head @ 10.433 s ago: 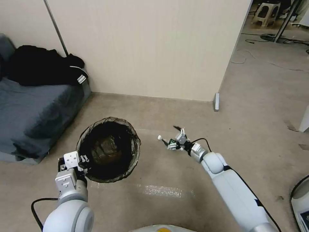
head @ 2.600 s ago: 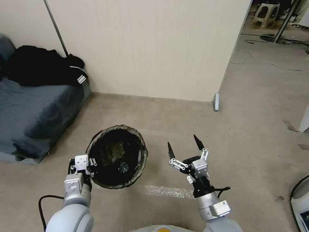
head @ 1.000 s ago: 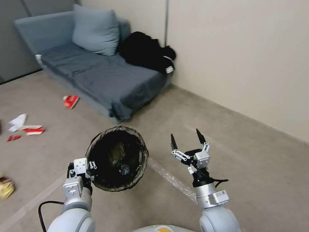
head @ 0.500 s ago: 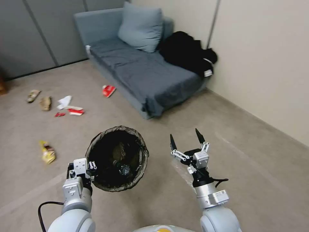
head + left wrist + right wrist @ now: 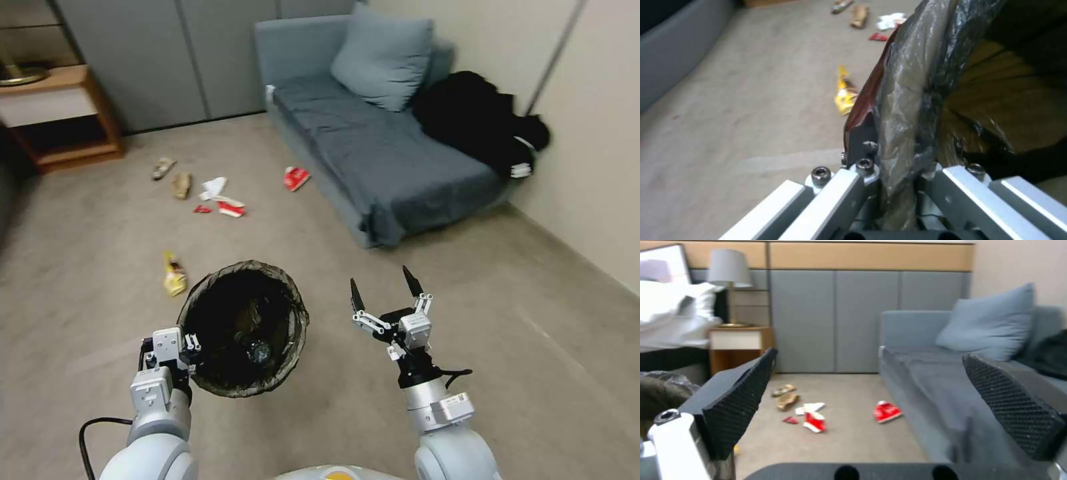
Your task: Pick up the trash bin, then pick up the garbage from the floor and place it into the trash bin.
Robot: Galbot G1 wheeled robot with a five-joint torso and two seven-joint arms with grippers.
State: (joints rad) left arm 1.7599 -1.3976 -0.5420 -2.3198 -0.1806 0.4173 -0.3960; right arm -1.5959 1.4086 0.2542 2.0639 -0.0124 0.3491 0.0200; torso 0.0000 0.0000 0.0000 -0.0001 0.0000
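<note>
Grey sofa, upper centre-right of the head view. Trash bin, lower centre, lifted off the floor, its bag-lined rim pinched by the left gripper. Right gripper, just right of the bin, fingers spread, empty. Garbage, scattered on the carpet, upper left; yellow wrapper beside the bin.

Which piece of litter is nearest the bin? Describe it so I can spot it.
Start at the trash bin clamped in the left claw. On the carpet just beyond its rim lies a crumpled yellow snack wrapper. It lies alone, apart from the red-and-white scraps farther off.
</note>
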